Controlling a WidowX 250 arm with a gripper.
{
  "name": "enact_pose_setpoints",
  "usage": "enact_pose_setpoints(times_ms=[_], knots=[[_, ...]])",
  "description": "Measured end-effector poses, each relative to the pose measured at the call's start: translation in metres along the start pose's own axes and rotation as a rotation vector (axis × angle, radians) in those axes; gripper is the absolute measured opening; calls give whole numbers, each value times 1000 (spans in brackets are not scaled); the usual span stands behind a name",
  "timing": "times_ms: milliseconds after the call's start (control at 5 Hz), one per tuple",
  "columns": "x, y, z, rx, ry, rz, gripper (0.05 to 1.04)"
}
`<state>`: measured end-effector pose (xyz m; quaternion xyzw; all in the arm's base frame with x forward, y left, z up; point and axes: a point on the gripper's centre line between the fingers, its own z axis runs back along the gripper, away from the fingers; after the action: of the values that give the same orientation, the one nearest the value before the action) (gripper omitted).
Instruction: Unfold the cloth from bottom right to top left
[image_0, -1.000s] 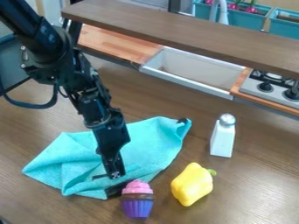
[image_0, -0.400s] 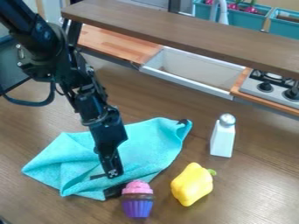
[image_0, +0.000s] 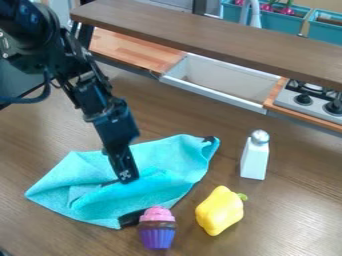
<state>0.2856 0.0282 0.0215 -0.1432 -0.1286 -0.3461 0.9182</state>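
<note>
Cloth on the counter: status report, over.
Claw at middle of cloth. Cloth creased, partly folded. Cupcake at its near edge, yellow pepper right of that; neither seems in the way toward top left.

Arm (image_0: 30, 47) comes in from upper left, black, its bulky joint well above and left of the jaws. Wrist (image_0: 97, 97) sits above-left of the jaws, narrowing toward them. Gripper (image_0: 125, 176) hangs steeply, tilted, jaw end lower right of the wrist. Cable (image_0: 30, 100) loops up-left of the jaws.
</note>
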Motion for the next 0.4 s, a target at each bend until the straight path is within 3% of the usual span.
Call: enact_pose_setpoints(times_ms=[400], knots=[[2,15,15,12,10,39,49]])
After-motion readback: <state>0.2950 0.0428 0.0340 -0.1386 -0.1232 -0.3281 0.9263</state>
